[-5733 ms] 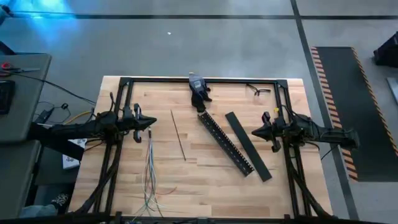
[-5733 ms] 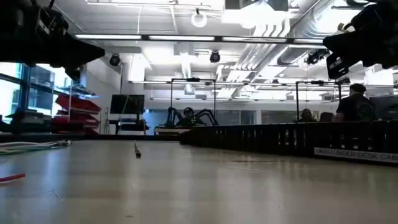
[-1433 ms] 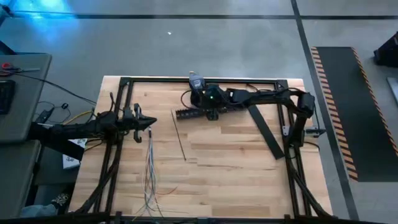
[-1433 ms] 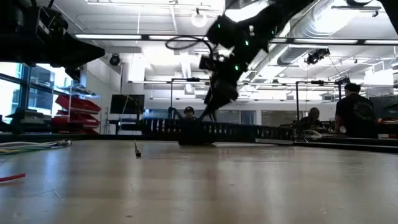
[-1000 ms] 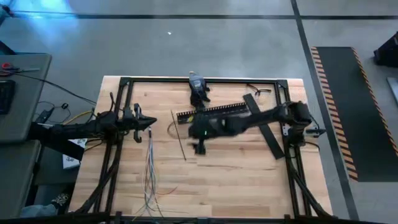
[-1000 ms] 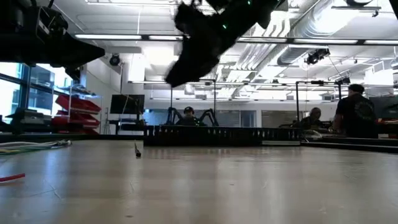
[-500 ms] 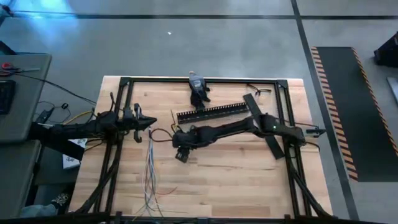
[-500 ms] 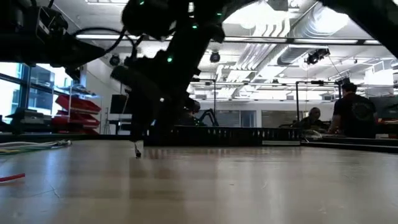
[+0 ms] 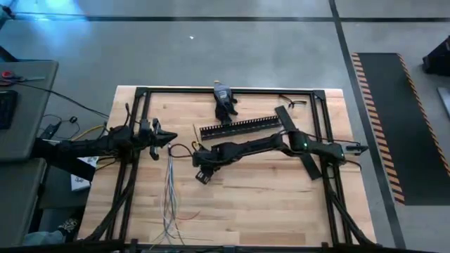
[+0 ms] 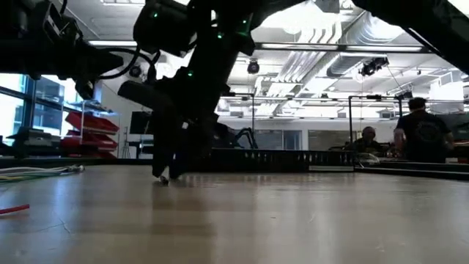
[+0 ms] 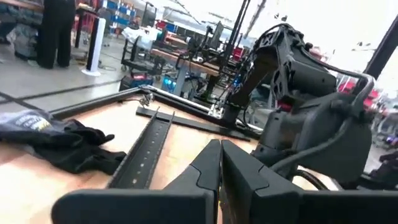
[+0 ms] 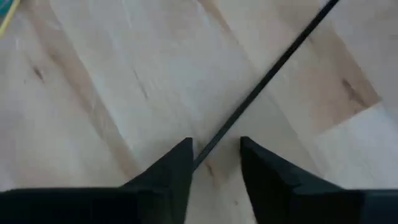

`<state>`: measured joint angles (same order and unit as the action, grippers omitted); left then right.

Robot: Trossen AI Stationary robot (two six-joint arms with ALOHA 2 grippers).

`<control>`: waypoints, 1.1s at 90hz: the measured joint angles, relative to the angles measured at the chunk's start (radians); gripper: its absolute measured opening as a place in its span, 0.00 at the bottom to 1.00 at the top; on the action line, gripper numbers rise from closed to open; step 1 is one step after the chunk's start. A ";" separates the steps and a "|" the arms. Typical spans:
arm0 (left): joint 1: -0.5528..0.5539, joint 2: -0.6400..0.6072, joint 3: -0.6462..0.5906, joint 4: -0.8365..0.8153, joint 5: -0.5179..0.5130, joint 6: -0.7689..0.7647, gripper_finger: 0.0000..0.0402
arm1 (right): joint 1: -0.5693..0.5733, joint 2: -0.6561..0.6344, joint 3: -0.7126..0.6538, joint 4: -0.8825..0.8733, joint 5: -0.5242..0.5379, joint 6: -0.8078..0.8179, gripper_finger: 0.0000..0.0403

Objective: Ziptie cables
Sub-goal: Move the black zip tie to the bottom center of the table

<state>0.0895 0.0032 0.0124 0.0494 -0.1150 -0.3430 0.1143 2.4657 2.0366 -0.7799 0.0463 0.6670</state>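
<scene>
The cables (image 9: 169, 193) lie in a loose pale bundle on the left half of the table, running toward the near edge. They also show at the left of the low view (image 10: 40, 173). My left gripper (image 9: 169, 144) hovers shut just beyond their far end. My right arm reaches across the table. Its gripper (image 9: 202, 173) points down, open, low over the wood beside the cables. In the right wrist view its fingers (image 12: 214, 146) stand on either side of a thin straight dark strip (image 12: 273, 68) lying flat on the table.
A black comb-edged duct (image 9: 239, 127) lies across the far middle, with a flat black lid strip (image 9: 299, 147) to its right. A dark glove (image 9: 225, 107) sits at the far edge. A black frame (image 9: 140, 95) rims the table. People stand in the room behind.
My right gripper has travelled from the table's right side to left of the middle and come down close to the wood, ending over the thin dark strip beside the cables. The duct and the lid strip have moved, but the cables have stayed where they were.
</scene>
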 joint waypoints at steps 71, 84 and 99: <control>0.000 0.000 0.000 0.001 -0.001 -0.162 0.00 | 0.335 -0.072 -0.005 -0.439 -0.126 0.376 0.00; 0.000 0.000 0.000 0.001 -0.001 -0.162 0.00 | 0.395 -0.076 -0.005 -0.469 -0.127 0.546 0.00; 0.000 0.000 0.000 0.001 -0.001 -0.162 0.00 | 0.444 -0.095 -0.005 -0.477 -0.095 0.672 0.00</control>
<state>0.0894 0.0033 0.0125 0.0503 -0.1162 -0.5046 0.5586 2.3707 2.0318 -1.2572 -0.0483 1.3389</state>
